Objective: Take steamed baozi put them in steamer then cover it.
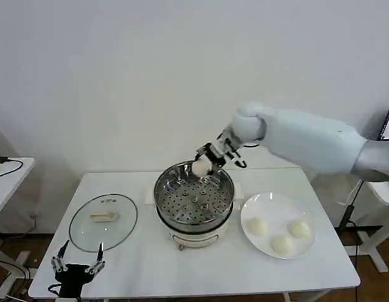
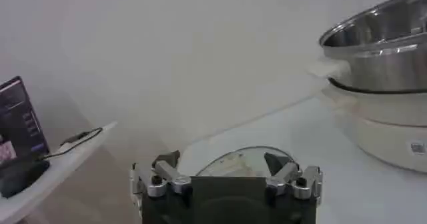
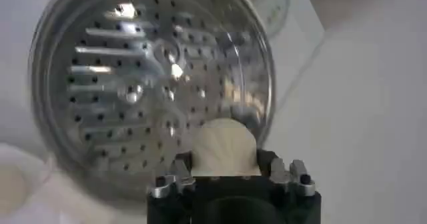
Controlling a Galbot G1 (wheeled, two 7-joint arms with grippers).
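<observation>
Right tool (image 1: 203, 165) grasping baozi (image 1: 200, 168) over steamer (image 1: 194, 202), left tool (image 1: 78, 262) released, no legible writing

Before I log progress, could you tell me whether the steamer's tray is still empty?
Empty: the steamer tray shows only bare holes. The right gripper holds one baozi above its rim, not yet released.

The steamer (image 1: 194, 202) tray's bare and wide open from above; glass lid (image 1: 103, 221) sits off left, plate (image 1: 278, 214) right.
</observation>
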